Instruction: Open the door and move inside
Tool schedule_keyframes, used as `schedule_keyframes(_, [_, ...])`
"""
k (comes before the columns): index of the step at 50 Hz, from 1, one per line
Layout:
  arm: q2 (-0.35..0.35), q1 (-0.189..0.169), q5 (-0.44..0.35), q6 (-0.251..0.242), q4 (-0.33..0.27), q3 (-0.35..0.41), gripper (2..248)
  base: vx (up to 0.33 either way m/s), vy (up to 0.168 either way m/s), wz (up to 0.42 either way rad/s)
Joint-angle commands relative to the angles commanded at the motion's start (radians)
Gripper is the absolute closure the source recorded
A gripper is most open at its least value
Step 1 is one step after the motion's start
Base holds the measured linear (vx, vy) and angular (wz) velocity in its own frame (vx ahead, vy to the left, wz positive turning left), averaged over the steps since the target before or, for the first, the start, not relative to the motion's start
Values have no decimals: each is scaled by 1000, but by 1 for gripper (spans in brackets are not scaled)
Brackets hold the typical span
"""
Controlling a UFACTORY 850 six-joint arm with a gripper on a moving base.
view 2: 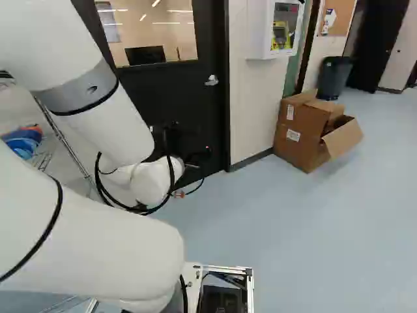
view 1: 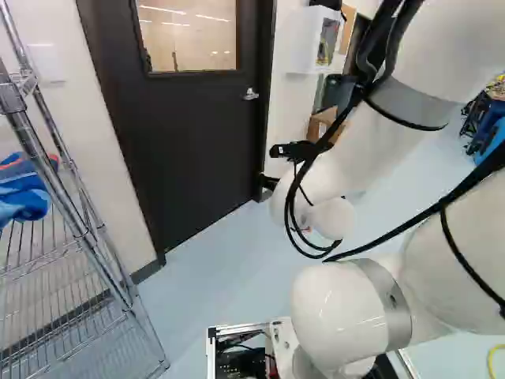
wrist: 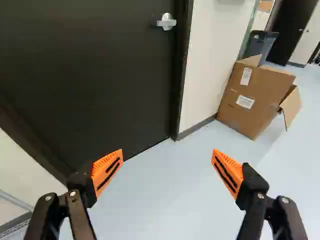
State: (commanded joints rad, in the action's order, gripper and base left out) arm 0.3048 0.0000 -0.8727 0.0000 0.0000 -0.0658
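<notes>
We judge this to be the approach: the dark door [wrist: 100,65] is shut, its lever handle [wrist: 166,21] untouched near the door's right edge, below the window [view 1: 189,35]. Our gripper [wrist: 167,154] faces the door, both fingers wide apart, holding nothing. Next we should raise it to the lever and work that. We count one near door, one lever, one window, one wire shelving unit [view 1: 59,174] left of the door.

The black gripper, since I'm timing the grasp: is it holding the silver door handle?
No, the black gripper stands open, and the silver door handle is ahead.
</notes>
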Motion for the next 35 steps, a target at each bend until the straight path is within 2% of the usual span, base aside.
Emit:
schedule_keyframes(15, [0,0,0,0,0,0,3,16,1,1])
schedule_keyframes(35, [0,0,0,0,0,0,3,86,2,3])
